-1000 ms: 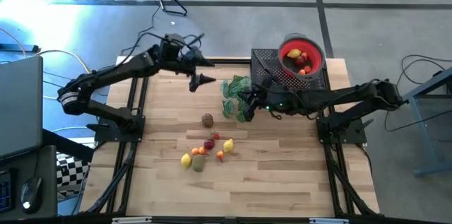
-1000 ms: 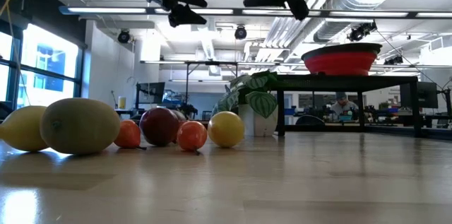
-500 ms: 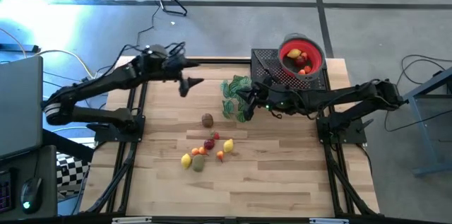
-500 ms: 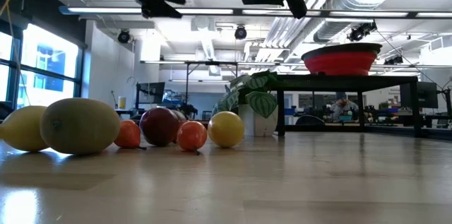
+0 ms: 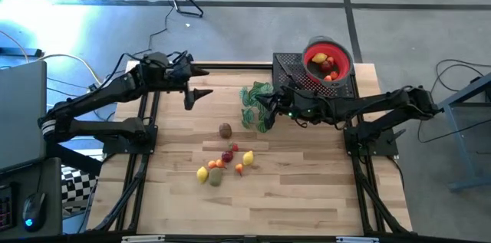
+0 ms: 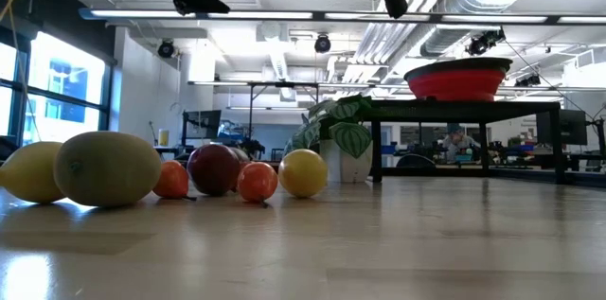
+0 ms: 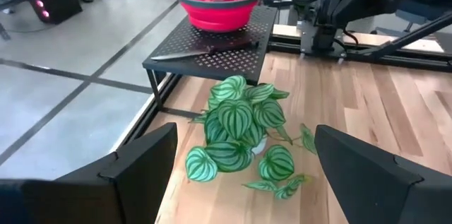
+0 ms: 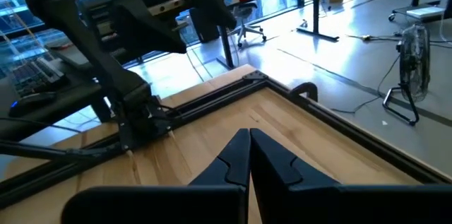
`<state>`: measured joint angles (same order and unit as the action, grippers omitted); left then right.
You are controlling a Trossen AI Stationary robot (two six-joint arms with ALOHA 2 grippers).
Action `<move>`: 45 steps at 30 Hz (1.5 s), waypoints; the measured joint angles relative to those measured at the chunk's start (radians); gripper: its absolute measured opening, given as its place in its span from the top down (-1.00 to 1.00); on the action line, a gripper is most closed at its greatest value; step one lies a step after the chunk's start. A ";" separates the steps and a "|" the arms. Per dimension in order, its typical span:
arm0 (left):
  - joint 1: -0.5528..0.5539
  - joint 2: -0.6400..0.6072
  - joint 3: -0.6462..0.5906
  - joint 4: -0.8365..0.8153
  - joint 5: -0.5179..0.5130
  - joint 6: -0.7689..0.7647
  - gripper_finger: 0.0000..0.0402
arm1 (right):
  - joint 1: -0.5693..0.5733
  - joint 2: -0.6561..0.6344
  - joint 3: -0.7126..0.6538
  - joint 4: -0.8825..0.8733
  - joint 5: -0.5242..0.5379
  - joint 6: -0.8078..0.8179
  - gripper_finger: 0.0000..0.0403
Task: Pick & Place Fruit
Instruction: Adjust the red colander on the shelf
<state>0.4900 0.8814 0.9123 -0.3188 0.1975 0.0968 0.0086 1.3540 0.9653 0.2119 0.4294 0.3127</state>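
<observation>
The fruit [image 5: 223, 164] lies mid-desk, toward the front from both arms — left end effector [image 5: 201, 94] released, right end effector [image 5: 265, 106] clenched empty, seemingly about equally near.

The fruit [image 5: 224, 162] lay as small toy pieces in a loose cluster on the bench, nearer its front edge than its back: yellow lemons, red and orange pieces, a brown-green one. One brownish piece [image 5: 225, 129] sat apart, toward the bench's middle. More pieces [image 5: 324, 64] rested in the red bowl at the back right corner
</observation>
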 joint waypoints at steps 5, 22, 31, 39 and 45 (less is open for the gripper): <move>0.000 0.004 0.000 -0.007 0.001 -0.074 -0.64 | -0.003 0.000 0.000 0.006 0.017 -0.004 0.99; 0.000 0.004 0.000 0.010 0.002 -0.146 -0.64 | -0.004 0.000 0.000 0.018 0.017 0.000 0.99; 0.000 0.004 0.000 0.009 0.002 -0.147 -0.64 | -0.004 0.000 0.000 0.018 0.017 0.004 0.99; 0.000 0.004 0.000 0.009 0.003 -0.147 -0.64 | -0.004 0.000 0.000 0.017 0.013 0.004 0.99; 0.000 0.004 0.000 0.017 0.003 -0.154 -0.64 | -0.004 0.000 0.000 0.017 0.013 -0.003 0.99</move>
<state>0.4904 0.8856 0.9127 -0.3019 0.2005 -0.0574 0.0048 1.3540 0.9653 0.2292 0.4419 0.3096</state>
